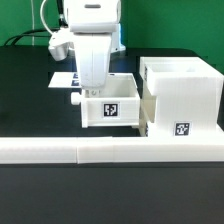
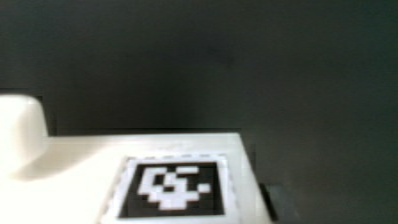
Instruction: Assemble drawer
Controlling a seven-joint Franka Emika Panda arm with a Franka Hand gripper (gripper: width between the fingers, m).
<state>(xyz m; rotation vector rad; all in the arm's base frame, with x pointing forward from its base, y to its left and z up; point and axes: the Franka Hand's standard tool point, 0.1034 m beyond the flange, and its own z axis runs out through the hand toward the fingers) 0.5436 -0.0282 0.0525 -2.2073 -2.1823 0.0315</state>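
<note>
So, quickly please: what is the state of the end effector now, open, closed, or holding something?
End effector: cannot be told; its fingers are hidden behind the small tray, beside the casing.

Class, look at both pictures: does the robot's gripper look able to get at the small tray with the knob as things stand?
Probably yes. The gripper hangs right over the small tray, whose open top has nothing across it. The big casing stands beside it, at the exterior view's right, not over it.

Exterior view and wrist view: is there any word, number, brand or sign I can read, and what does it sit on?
No words, numbers or brands are readable.
Tray: a black-and-white square tag, pattern only.
Casing: a black-and-white square tag, pattern only.
Wrist view: one blurred tag on a white surface, no text.
</note>
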